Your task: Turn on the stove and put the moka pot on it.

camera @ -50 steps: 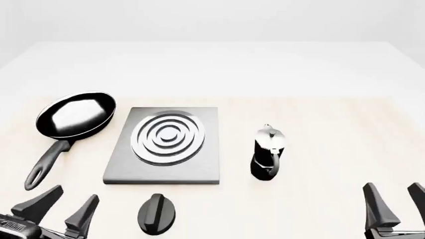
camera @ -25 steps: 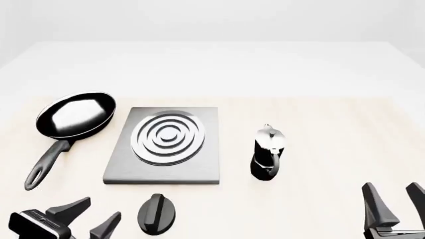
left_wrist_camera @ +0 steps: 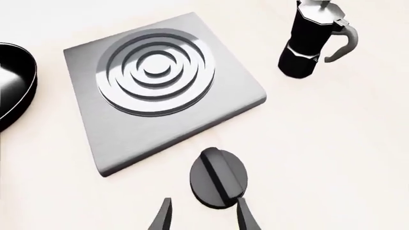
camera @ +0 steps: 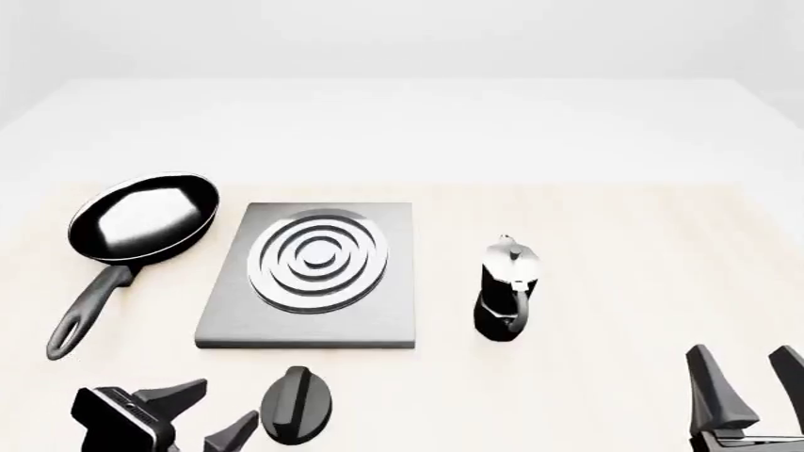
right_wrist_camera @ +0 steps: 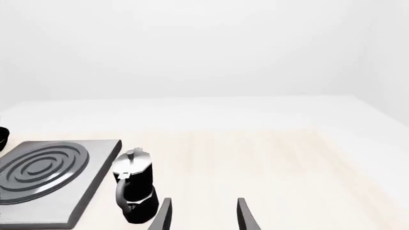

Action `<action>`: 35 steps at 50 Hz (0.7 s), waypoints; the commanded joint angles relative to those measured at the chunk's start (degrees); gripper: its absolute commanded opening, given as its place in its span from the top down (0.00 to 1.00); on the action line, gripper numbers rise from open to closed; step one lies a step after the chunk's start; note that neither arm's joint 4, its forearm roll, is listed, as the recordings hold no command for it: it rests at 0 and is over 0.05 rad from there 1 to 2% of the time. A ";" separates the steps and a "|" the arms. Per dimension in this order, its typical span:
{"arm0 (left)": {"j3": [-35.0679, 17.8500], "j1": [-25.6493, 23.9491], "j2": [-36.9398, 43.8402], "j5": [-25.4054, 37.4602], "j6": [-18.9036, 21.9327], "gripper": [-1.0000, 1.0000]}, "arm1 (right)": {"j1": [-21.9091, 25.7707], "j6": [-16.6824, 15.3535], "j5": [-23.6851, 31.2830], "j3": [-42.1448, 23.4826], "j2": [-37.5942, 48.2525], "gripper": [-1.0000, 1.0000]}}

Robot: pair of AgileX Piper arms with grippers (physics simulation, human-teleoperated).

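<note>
The matte-black left gripper (camera: 207, 418) has two tapered, wedge-shaped fingers (camera: 176, 394) on a blocky black body edged in white. The right gripper (camera: 751, 386) shows matching black pointed fingers (camera: 714, 384).

Dark-grey stove (camera: 309, 275) bears concentric silver rings; its knob (camera: 297, 405) is black. The moka pot (camera: 506, 287) is black below, silver above. Pale, faintly wood-grained worktop (camera: 628, 264).

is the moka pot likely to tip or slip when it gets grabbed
Probably tippy: the moka pot stands tall on a narrow base, so a high sideways push could topple it. Its shiny silver top looks slippery; the curved handle or faceted black body likely gives firmer purchase. It looks rigid.
</note>
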 commanded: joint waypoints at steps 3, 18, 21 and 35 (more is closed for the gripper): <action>0.01 -3.29 9.13 -6.56 -0.03 0.00 | 0.19 0.60 0.45 0.02 -0.55 0.00; 0.01 -6.26 19.91 -15.25 -0.22 0.00 | -0.19 0.85 0.39 0.02 -0.81 0.00; 0.01 -6.33 21.11 -16.19 -0.02 0.00 | -0.25 0.94 0.54 0.02 -0.83 0.00; 0.01 -7.88 25.66 -19.86 -0.58 0.00 | -0.19 1.17 0.41 0.01 -0.83 0.00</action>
